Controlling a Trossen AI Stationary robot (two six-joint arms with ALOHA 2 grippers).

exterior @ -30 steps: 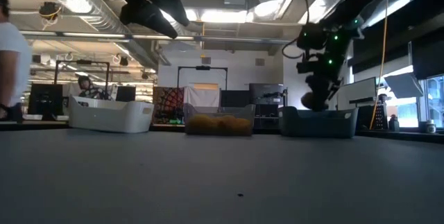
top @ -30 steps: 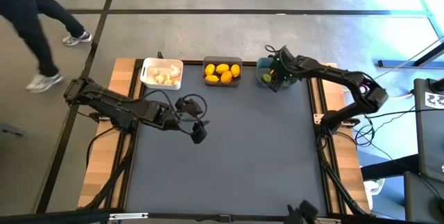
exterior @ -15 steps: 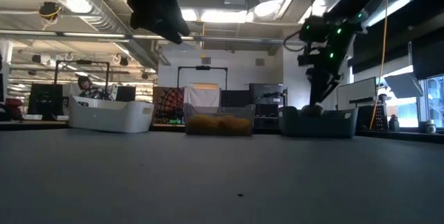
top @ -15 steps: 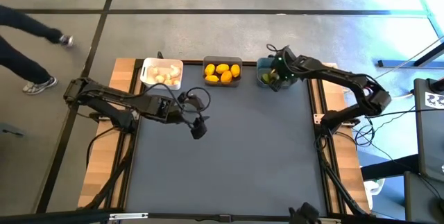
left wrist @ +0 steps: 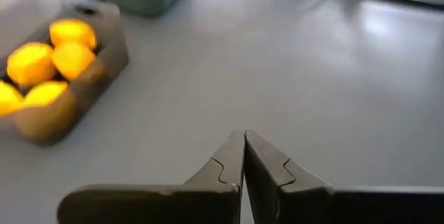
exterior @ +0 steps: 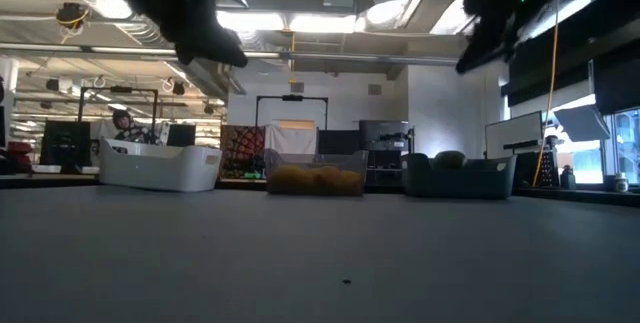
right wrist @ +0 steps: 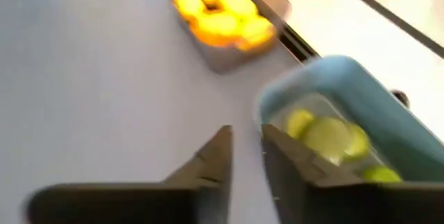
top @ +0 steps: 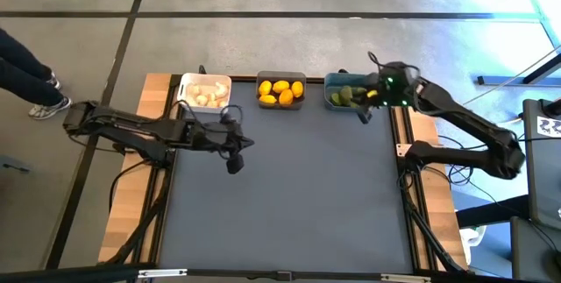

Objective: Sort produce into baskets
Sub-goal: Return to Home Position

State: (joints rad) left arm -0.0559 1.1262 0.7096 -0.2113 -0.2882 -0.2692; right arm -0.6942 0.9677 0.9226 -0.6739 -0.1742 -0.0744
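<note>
Left gripper closed; right gripper, seemingly parted, beside teal bin.

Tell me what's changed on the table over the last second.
The right gripper let a lime go into the teal bin, then rose and drew back toward its own side, fingers apart. The left gripper, shut, pulled back a little toward its base. The white bin, the grey bin and its lemons stayed put.
</note>
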